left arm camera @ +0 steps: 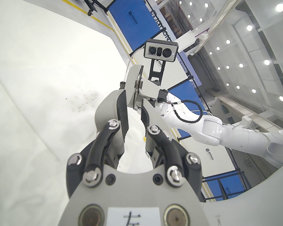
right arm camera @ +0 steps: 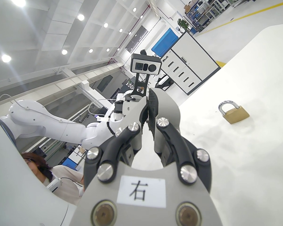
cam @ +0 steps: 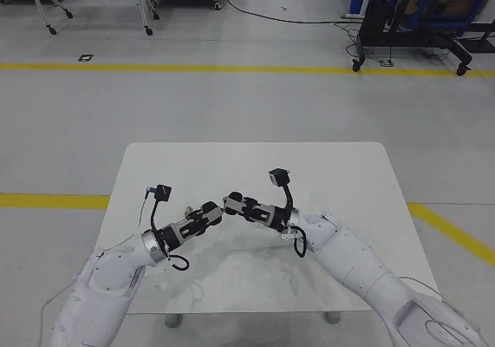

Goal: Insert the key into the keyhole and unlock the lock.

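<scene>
Two white robot arms meet nose to nose over the middle of a white square bench (cam: 334,173), both held above the surface.

Left hand (cam: 210,213): grey fingers with ribbed black pads (left arm camera: 122,109). The fingers stand apart with a clear gap between the pads and nothing in it. Fingertips point at the other arm.

Right hand (cam: 230,203): same grey fingers. Its own wrist view shows the pads (right arm camera: 153,109) pressed together along their length, so it is closed. Whether anything thin is pinched between them I cannot tell.

From overhead, the two hands' fingertips are just beside each other, nearly touching, and the forearms angle inward from either side.

Small brass padlock with a silver shackle (right arm camera: 233,113): it lies flat on the bench top, well apart from the right hand's fingertips, with neither hand touching it. The shackle looks seated in the body, though it is small and I would not swear to it. I cannot make out a keyhole.

Yellow floor tape (cam: 230,67) runs across the grey floor beyond the bench's far edge.
</scene>
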Available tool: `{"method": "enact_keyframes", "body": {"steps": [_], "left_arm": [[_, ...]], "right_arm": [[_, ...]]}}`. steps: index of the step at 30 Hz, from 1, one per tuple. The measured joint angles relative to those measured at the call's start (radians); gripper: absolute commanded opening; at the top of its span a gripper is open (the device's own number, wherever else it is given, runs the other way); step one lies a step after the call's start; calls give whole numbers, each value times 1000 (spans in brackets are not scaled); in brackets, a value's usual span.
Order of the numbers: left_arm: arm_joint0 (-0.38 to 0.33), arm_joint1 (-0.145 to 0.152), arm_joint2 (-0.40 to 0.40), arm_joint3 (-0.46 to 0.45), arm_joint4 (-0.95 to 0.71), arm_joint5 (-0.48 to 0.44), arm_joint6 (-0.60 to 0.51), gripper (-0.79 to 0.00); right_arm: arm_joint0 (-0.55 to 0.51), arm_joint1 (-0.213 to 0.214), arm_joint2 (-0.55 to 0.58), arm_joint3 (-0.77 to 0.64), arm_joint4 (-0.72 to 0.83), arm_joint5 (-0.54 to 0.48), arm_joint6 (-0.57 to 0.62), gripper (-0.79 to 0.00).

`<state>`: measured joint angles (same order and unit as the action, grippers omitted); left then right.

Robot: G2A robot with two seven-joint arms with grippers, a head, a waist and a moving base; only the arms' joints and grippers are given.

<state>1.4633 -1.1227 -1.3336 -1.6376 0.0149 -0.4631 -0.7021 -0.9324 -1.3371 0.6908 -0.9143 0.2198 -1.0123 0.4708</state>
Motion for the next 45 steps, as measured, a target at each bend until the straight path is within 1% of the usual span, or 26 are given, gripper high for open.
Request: {"method": "enact_keyframes", "body": {"steps": [2,10,12,14,29,30,31,33,34,35,45], "left_arm": [[-1,1,2,0,-3,-1,-5,-616],[-7,4,13,8,-7,0,-16,-665],[-8,4,15,9,-4,0,-13,-705],[-9,5,16,9,-2,1,-11,-785],[-5,10,16,4,1,-4,17,-785],[-4,10,17,4,1,-4,19,-785],[-4,11,17,3,2,-4,19,-785],[-4,11,18,3,2,-5,20,-785],[-4,12,18,2,2,-6,21,-785],[-3,12,18,2,2,-6,21,-785],[0,17,7,-5,-23,-23,25,-785]], "right_arm": [[-2,-4,6,2,2,0,10,-785],[-5,-20,31,11,15,0,60,-785],[-6,-24,39,13,17,0,71,-785],[-8,-27,46,14,18,0,79,-785],[-31,-45,100,20,7,0,130,-785],[-33,-46,104,20,6,0,134,-656],[-34,-47,107,19,5,0,137,-486],[-37,-49,115,17,6,0,143,-366],[-39,-50,118,17,6,0,145,-123],[-40,-50,121,17,6,0,148,0],[-53,-54,160,12,7,0,153,0]]}}
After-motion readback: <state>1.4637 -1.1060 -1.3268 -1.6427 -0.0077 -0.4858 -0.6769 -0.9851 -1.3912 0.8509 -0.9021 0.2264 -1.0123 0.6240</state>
